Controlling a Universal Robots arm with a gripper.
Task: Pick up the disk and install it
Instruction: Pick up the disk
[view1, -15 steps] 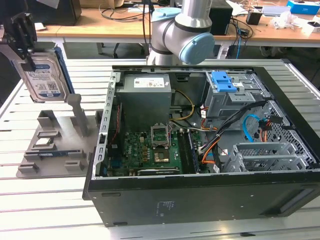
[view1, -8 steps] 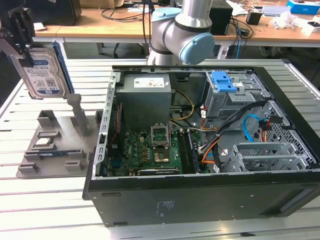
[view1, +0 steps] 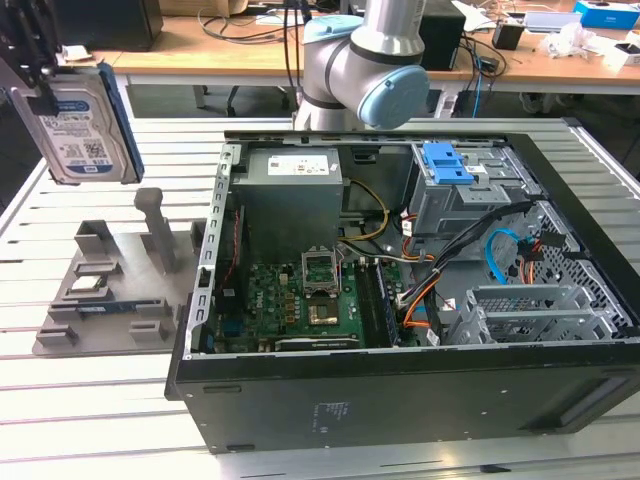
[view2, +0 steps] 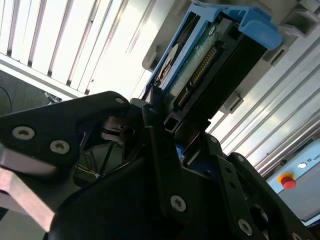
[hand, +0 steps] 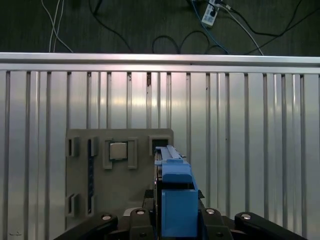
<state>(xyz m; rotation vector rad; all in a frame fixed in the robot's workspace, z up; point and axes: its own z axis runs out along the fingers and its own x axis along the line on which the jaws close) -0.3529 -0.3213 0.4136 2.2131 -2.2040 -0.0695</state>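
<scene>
The disk (view1: 82, 125), a silver-grey drive with a blue-and-white label and a blue bracket, hangs upright in the air at the exterior view's far left. My gripper (view1: 44, 92) is shut on its upper end. It is raised above the grey holder tray (view1: 110, 290), well apart from the open computer case (view1: 400, 290). In the first wrist view the disk (hand: 172, 192) shows edge-on between the black fingers (hand: 137, 220), over the tray (hand: 80, 170). The second wrist view shows the disk's connector end (view2: 200, 65) clamped in my gripper (view2: 167, 125).
The case lies open on a slatted metal table (view1: 90, 400). Inside are a motherboard (view1: 300, 305), cables and a grey drive cage with a blue latch (view1: 455, 165). The robot arm's base (view1: 360, 70) stands behind the case. A small chip (hand: 118, 150) sits in the tray.
</scene>
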